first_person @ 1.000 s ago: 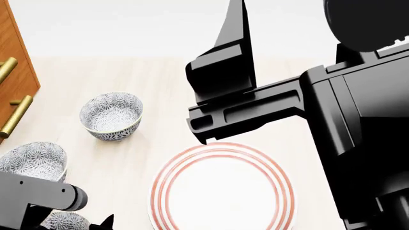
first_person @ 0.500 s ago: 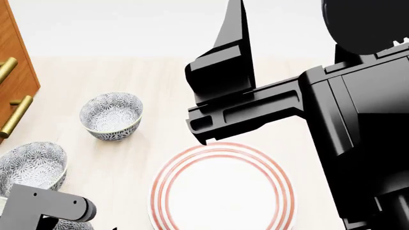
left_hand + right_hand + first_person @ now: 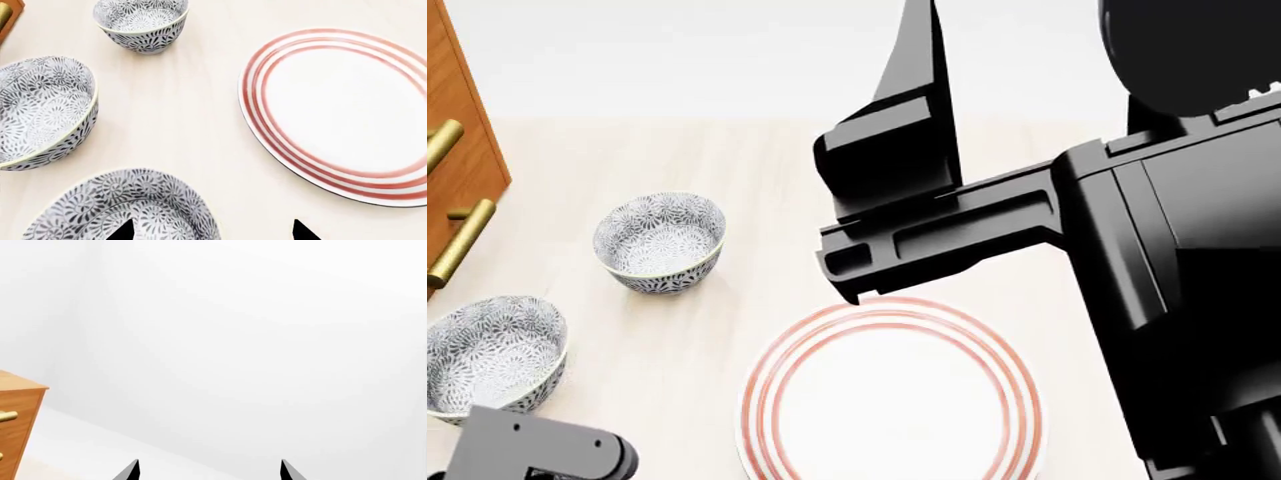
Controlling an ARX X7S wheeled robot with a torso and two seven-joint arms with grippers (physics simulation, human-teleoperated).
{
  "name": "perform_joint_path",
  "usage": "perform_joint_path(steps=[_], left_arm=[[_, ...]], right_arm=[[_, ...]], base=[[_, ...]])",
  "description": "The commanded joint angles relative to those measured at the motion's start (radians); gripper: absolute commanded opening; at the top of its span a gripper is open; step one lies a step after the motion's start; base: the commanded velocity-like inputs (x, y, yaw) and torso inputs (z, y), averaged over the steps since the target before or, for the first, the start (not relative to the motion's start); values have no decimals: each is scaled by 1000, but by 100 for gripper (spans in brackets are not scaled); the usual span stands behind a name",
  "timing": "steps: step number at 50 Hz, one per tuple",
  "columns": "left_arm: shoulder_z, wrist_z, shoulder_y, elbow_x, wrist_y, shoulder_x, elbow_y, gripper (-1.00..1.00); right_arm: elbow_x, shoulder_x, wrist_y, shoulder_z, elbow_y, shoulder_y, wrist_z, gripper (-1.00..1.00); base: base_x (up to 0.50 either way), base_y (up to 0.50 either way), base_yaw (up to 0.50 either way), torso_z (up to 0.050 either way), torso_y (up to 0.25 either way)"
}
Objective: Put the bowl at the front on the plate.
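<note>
Left gripper [image 3: 212,231] hangs open over the front bowl [image 3: 127,210]; it should straddle one rim wall, then squeeze gently.

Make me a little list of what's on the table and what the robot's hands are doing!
bowls: three patterned ones, all empty
front bowl: nearest the robot, on the table, not on the plate
middle bowl: upright, left of the plate
far bowl: upright, apart from the others
plate: white with red rings, nothing on it
left end effector: open, one fingertip over the front bowl, holding nothing
right end effector: open, raised, facing the wall
cabinet: wooden, brass handles, at the left
</note>
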Motion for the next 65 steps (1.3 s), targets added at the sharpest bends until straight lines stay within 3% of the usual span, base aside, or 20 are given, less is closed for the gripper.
perform_joint_path(steps=[1, 65], left_arm=[[17, 11, 14, 34, 10, -1, -16, 100], [89, 63, 64, 110, 44, -4, -102, 100]], right_arm=[[9, 6, -5, -6, 0, 15, 5, 100], [-22, 16, -29, -20, -16, -6, -21, 100]], base=[[0, 0, 0, 0, 0], [0, 0, 0, 0, 0]])
